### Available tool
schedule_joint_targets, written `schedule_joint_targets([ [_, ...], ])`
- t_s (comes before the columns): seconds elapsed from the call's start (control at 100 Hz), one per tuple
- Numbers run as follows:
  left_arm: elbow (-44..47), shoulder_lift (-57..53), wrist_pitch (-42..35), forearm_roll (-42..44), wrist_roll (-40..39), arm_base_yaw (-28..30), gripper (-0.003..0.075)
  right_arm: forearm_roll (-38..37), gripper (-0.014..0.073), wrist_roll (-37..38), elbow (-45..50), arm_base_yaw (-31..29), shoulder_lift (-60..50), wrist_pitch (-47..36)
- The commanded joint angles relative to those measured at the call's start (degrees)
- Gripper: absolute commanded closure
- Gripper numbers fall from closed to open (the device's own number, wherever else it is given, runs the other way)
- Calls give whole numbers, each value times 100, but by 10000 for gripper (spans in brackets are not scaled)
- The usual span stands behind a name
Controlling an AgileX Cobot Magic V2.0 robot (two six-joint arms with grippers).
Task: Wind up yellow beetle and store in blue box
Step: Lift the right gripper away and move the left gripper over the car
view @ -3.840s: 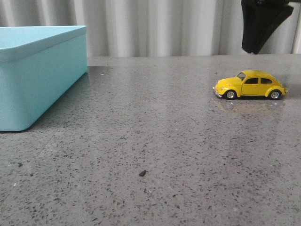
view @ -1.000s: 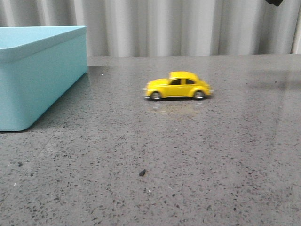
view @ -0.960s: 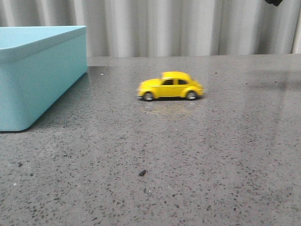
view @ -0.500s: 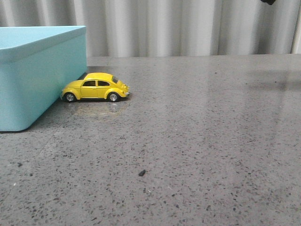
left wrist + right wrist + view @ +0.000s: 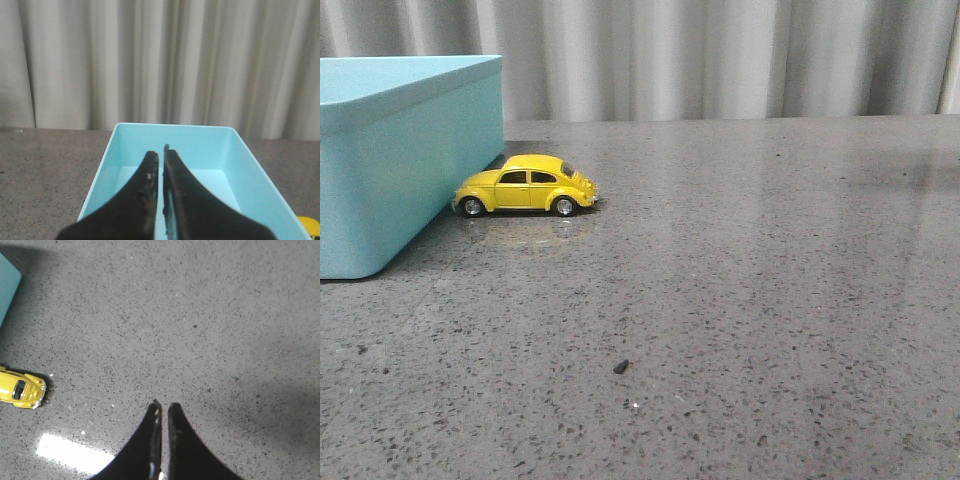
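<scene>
Black right pincer closed, high over table

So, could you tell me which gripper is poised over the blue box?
The left gripper: shut above the blue box. The right gripper has only bare table beneath.

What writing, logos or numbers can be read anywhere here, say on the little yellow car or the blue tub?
None can be read.
Yellow beetle: no plate, badge or lettering shows at this size.
Blue box: its walls are plain, inside and out.
Table and curtain: no signs or labels.
</scene>
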Motion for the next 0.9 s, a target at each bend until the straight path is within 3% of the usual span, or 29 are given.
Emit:
schedule_joint_targets([
  [0.0,-495,456,-254,-47,-17,-5,741,102,644,-164,-149,-18,-365,-344],
  [0.25,-1389,1757,-46,-47,194,-719,741,102,644,-175,125,-18,-958,-822],
  [0.5,-2511,3153,636,-47,972,-1509,741,13,644,-175,661,-18,-1461,-893],
  [0.72,-3598,4163,1475,-138,1654,-1823,741,0,644,-185,1431,-18,-1984,-1246],
  [0.89,-4260,4823,1890,-842,2586,-1858,723,0,644,-185,2054,-18,-2416,-1559],
])
